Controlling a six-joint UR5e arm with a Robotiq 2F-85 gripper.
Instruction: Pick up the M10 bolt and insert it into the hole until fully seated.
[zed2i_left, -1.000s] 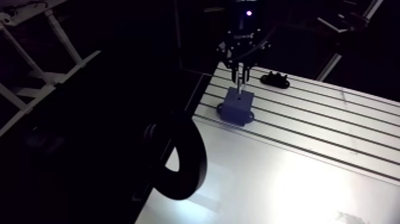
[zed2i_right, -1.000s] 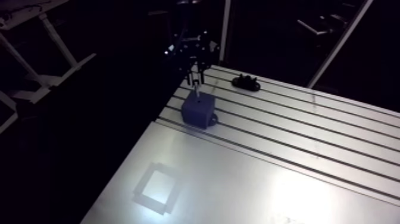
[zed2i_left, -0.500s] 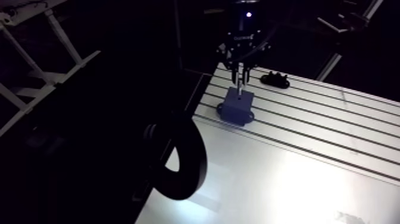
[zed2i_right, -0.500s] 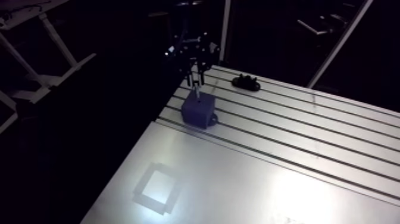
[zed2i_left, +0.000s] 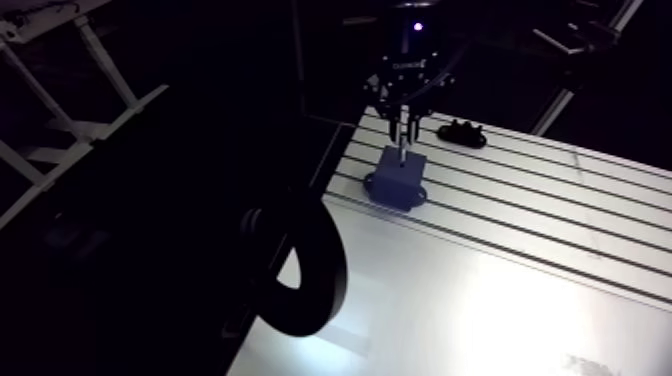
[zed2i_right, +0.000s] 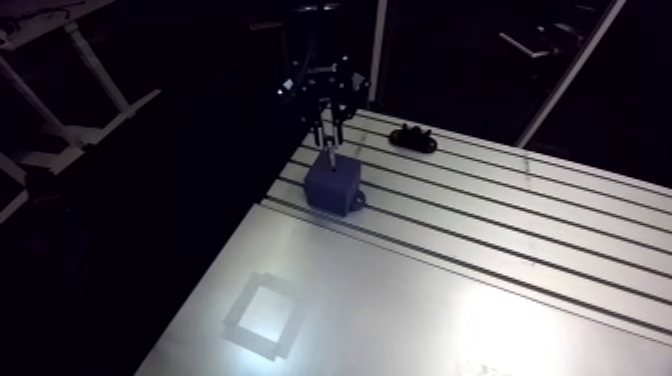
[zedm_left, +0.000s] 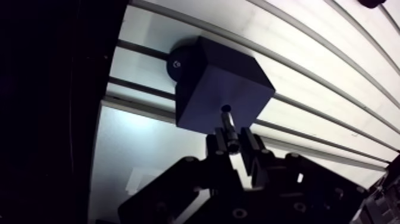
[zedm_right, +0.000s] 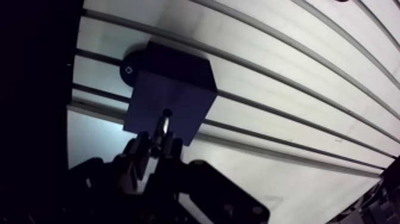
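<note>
1. The fingers are clenched on the M10 bolt, gripping it high up. That leaves the bare shank poking out ahead of them, free to go in first.
2. The bolt's tip is right at the hole in the top face of the dark block. The shank looks lined up with the bore, as an insertion needs. My read is that the push-in is only starting and the bolt is nowhere near seated.
3. In the arm view the gripper hangs straight down at upper centre of the frame, directly over the block. That is a vertical approach to suit a vertical hole.
4. The block sits on the slotted tabletop, close to its left edge. A round lug at the block's base lies over a slot and is probably fastened there, so the block won't slide under pressure.
5. The bolt's head is buried between the fingers. I can't tell whether the tip has entered the hole or only touches its mouth. The hole's depth doesn't show.
6. A small black fitting sits well apart, right of upper centre, too dark to identify.
</note>
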